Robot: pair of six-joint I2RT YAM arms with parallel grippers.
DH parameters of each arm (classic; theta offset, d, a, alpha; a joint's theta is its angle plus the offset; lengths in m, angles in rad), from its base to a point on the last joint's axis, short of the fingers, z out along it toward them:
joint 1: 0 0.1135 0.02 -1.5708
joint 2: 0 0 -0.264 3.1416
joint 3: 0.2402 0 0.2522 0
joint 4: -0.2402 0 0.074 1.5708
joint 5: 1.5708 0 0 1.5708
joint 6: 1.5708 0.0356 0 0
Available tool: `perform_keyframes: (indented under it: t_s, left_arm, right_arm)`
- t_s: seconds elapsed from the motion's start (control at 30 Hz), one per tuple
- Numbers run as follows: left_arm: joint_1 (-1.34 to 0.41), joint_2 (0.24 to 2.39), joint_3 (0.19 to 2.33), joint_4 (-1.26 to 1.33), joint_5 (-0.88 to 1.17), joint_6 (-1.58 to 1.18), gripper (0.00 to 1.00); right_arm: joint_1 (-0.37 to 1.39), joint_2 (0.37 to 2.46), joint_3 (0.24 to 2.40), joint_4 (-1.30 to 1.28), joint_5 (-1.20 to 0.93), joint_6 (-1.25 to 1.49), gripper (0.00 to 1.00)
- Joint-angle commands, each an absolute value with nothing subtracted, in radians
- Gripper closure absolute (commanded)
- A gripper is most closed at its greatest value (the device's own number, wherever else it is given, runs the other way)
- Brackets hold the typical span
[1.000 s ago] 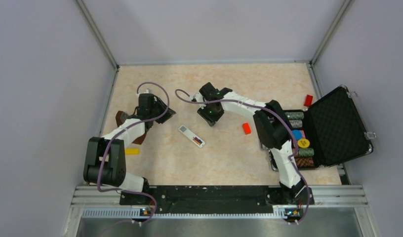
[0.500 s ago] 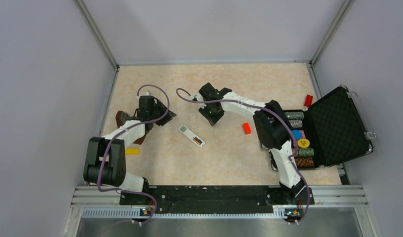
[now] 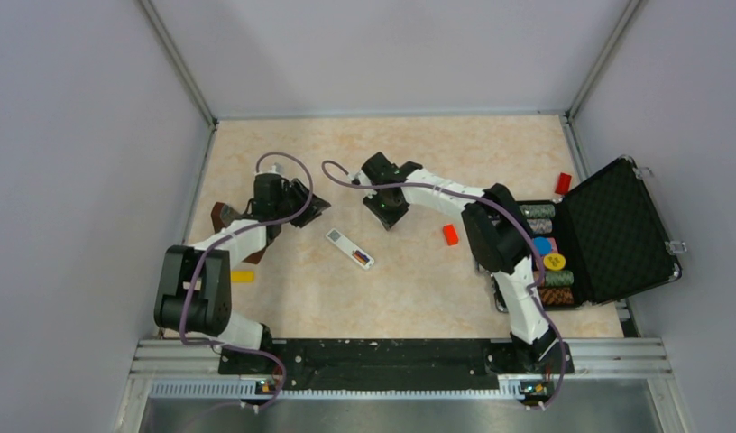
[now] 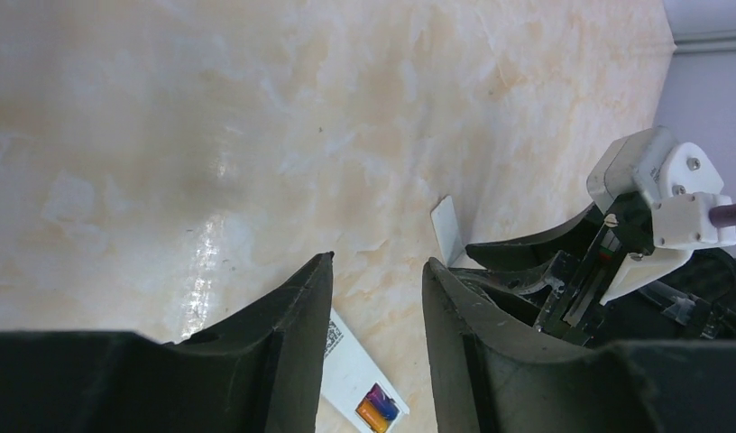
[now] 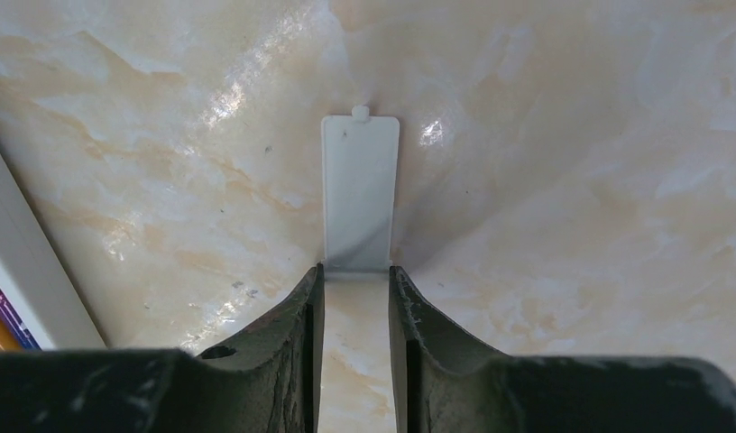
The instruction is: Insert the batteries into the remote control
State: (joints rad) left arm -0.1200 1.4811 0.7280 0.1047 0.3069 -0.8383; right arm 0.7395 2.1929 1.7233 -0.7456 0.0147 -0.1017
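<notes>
— What surrounds the table (image 3: 418, 144)?
— Plain pale lilac-grey walls (image 3: 76, 180) at the left, top and right of the frame, joined by metal corner posts (image 3: 179, 63).
— And the surface?
— Beige marbled, glossy, with soft glare (image 4: 202, 271). A metal rail (image 3: 617, 352) runs along the bottom.

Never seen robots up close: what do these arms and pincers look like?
The left arm and right arm have white shells and black joints, each trailing a purple cable. The left gripper and right gripper are black, with curved fingers.
</notes>
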Motion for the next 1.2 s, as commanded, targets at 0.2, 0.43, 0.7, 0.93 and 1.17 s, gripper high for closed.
perform_keyframes:
  t_s: [0.2,0.43,0.7,0.93,1.17]
  left_arm:
    - [-0.117,1.553,0.694,0.270,0.440,-0.881,0.49]
    - [-0.121,1.599,0.695,0.322,0.492,-0.894,0.43]
    - [-0.138,1.654,0.699,0.356,0.533,-0.902,0.41]
    - [-0.139,1.638,0.693,0.351,0.492,-0.912,0.41]
    - [-0.140,1.578,0.707,0.276,0.384,-0.879,0.41]
  right_arm:
    - [0.738,2.136,1.629,-0.690,-0.074,-0.018,0.80]
    - [0.727,2.086,1.594,-0.658,-0.099,0.014,0.80]
    - [0.715,2.042,1.574,-0.630,-0.144,0.054,0.80]
    - [0.712,2.040,1.587,-0.629,-0.052,0.163,0.72]
    - [0.737,2.045,1.602,-0.638,0.081,0.414,0.53]
